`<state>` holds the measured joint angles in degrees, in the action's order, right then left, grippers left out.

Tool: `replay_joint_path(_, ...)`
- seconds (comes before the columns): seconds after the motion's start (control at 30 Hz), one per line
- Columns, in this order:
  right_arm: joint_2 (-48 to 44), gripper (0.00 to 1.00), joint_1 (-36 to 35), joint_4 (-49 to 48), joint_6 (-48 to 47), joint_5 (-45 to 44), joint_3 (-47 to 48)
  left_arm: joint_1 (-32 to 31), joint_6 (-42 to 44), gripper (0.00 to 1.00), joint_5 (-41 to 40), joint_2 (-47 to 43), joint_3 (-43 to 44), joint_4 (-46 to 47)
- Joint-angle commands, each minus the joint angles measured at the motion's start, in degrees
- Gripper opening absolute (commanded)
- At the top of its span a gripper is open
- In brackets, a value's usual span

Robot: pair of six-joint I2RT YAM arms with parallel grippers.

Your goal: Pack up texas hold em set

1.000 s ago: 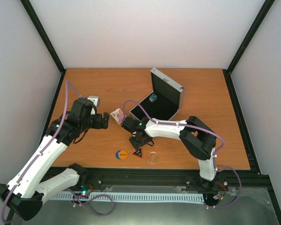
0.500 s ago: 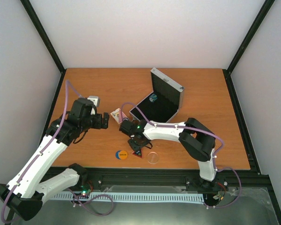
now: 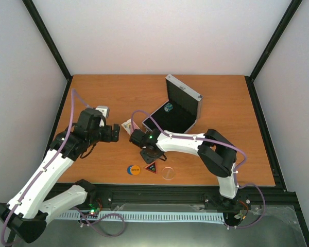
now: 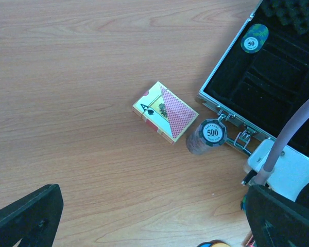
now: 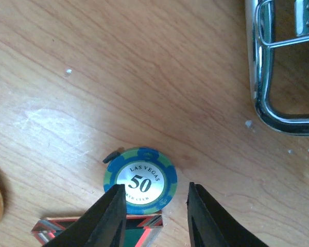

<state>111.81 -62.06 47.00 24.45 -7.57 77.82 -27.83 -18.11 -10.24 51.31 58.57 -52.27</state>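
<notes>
The silver case lies open at mid-table, its lid standing up, with a stack of chips on the black lining. My right gripper hangs low over the wood in front of the case. Its jaws are narrowed around a flat blue-green "50" chip. The left finger overlaps the chip's edge and the right finger stands clear of it. The black-red triangle lies just beneath the chip. My left gripper is wide open and empty, above the card pack and a chip stack topped "500".
An orange disc, the triangle and a clear disc lie in a row near the front edge. The case's metal handle sits at the right of the right wrist view. Black frame posts border the table.
My right gripper's jaws have drawn much closer together and the gripper has risen slightly over the chip. The left arm has stayed put.
</notes>
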Motion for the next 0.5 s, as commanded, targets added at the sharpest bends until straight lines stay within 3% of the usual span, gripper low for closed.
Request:
replay_joint_path(0.0,-0.98,0.39,-0.08,1.26,-0.35,-1.03,2.05,0.28,-1.19,1.0,0.26,-0.83,-0.46,1.46)
replay_joint_path(0.13,-0.02,0.55,-0.08,0.67,-0.29,0.35,2.19,0.24,-1.27,1.0,0.09,-1.02,-0.56,1.32)
replay_joint_path(0.47,3.14,0.58,0.84,-2.72,-1.23,3.81,0.18,0.24,-1.27,1.0,-0.49,-1.82,-0.43,-0.06)
